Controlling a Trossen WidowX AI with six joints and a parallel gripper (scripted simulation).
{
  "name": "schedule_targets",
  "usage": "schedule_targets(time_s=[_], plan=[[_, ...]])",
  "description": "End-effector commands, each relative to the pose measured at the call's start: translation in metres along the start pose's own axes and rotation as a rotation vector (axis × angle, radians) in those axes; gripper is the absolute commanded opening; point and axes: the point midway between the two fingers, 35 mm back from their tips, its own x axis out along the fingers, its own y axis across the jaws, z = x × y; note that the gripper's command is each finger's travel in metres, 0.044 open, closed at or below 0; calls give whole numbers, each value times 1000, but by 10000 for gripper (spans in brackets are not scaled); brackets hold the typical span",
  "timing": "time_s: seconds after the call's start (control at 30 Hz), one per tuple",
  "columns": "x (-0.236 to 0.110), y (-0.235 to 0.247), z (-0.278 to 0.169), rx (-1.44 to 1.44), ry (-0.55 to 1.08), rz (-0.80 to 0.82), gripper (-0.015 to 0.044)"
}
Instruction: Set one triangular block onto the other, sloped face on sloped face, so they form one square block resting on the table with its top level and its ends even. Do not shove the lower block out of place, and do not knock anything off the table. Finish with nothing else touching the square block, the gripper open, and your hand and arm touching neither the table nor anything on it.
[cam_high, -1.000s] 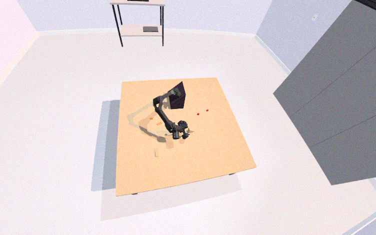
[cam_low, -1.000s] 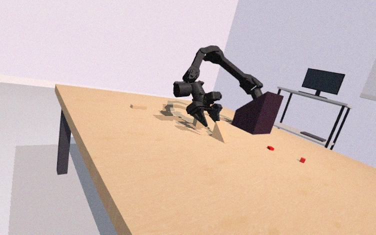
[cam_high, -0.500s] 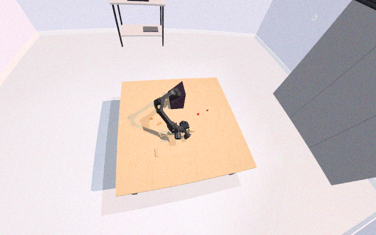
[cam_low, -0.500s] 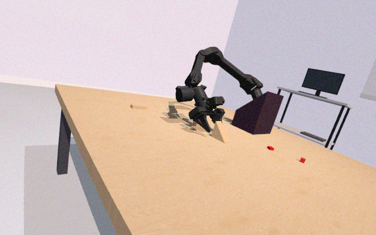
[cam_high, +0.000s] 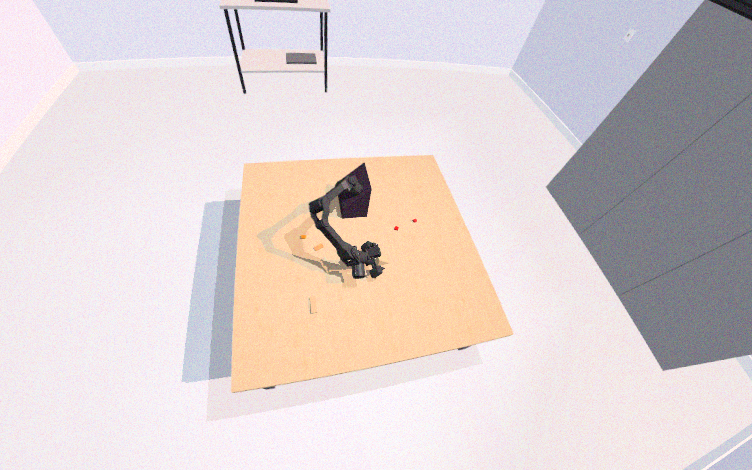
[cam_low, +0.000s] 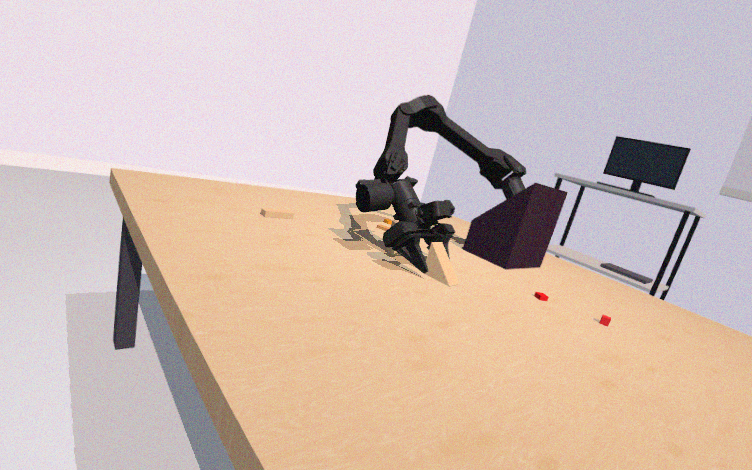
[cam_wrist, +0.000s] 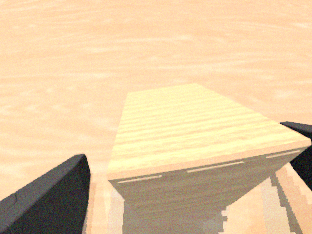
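A tan triangular block (cam_low: 441, 264) (cam_wrist: 185, 132) stands on the table with a narrow edge up. My gripper (cam_low: 437, 264) (cam_wrist: 184, 148) is open and low, with its fingers on either side of this block. In the wrist view a lit face is above and a shaded face is towards the camera. The block's right corner overlaps the right finger there; whether they touch I cannot tell. The left finger is clear of the block. In the top view the hand mostly covers the block. A second triangular block cannot be made out in any view; the hand may hide it.
A flat tan piece (cam_high: 312, 305) (cam_low: 277, 213) lies towards the table's near-left part in the top view. Two orange pieces (cam_high: 303, 236) (cam_high: 318, 247) lie beside the arm. Two small red pieces (cam_high: 396, 228) (cam_high: 414, 220) (cam_low: 541, 296) (cam_low: 605, 320) lie to the right of the dark stand (cam_low: 488, 238) under the arm's base.
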Motion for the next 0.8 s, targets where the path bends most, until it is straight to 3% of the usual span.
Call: schedule_targets(time_s=[0.0, 0.2, 0.43, 0.6, 0.77], plan=[[4, 3, 1, 4, -8, 9, 335], [4, 3, 1, 4, -8, 9, 177], [4, 3, 1, 4, -8, 9, 131], [2, 2, 2, 3, -6, 7, 0], [1, 1, 4, -1, 9, 5, 0]])
